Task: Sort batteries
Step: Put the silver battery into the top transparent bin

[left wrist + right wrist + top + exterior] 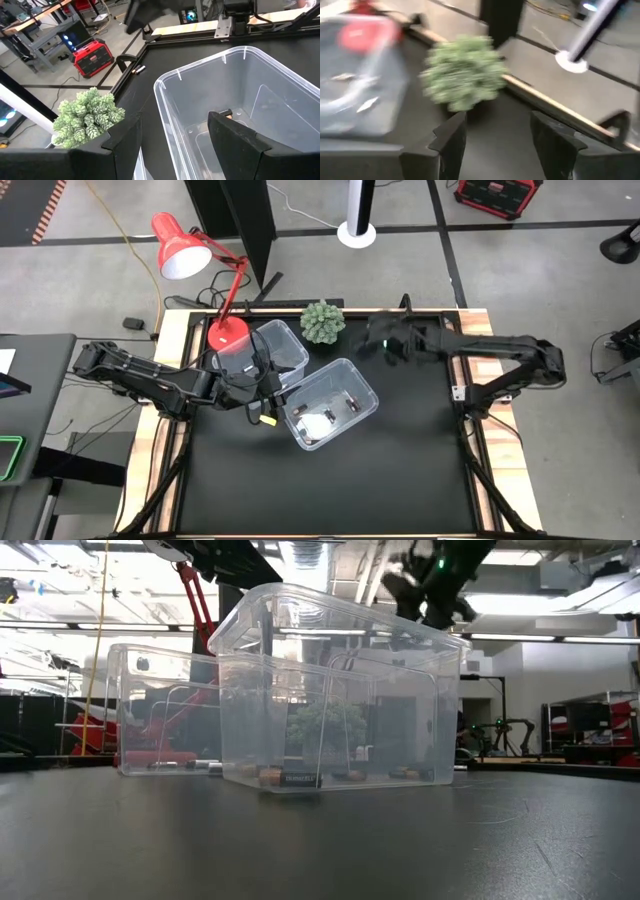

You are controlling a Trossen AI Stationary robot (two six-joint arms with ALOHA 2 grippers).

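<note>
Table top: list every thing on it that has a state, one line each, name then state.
Near bin: upright, lidless, several batteries lying on its floor.
Far bin: upright, lidless, beside the lamp base.
Red lamp: standing at the table's far-left corner; lit or not, cannot tell.
Plant: upright at the far edge.
Left gripper: open, empty, over the near bin.
Right gripper: open, empty, raised near the plant.

Two clear bins crowd the black table's left-centre, a green plant and red lamp at its far edge. The near half lies bare, open to passage.
</note>
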